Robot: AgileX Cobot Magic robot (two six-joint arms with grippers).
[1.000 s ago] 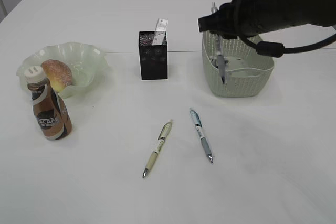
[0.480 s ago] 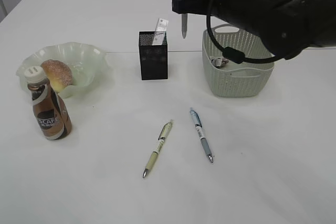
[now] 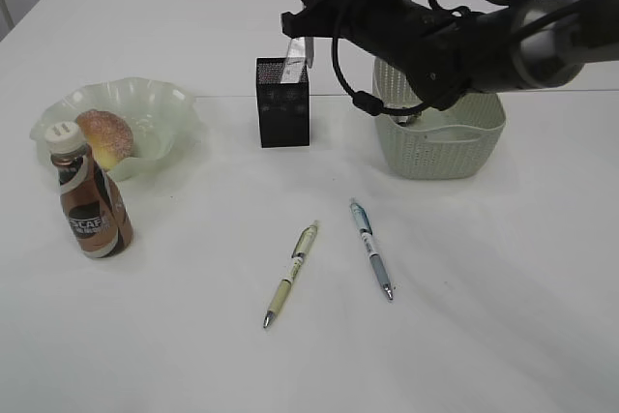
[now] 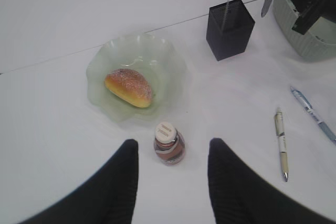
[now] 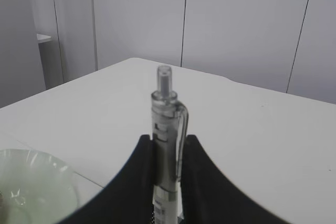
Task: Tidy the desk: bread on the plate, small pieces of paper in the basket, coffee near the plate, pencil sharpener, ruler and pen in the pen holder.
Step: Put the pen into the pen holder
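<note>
Pen (image 5: 167,145) stands upright, clamped between the right gripper (image 5: 167,153) fingers, just right of the black pen holder (image 3: 282,102) (ruler (image 3: 295,58) already inside). Below lie two more pens (image 3: 291,273). Left gripper (image 4: 170,192) hangs half open over the coffee bottle (image 4: 168,144).

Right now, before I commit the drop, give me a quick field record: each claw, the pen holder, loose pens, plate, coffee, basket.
right claw: shut on grey pen, held upright just right of pen holder
left claw: open, empty, above coffee
pen holder: upright, ruler inside
loose pens: beige pen and blue pen on table
plate: holds bread
coffee: upright beside plate
basket: right of pen holder
</note>
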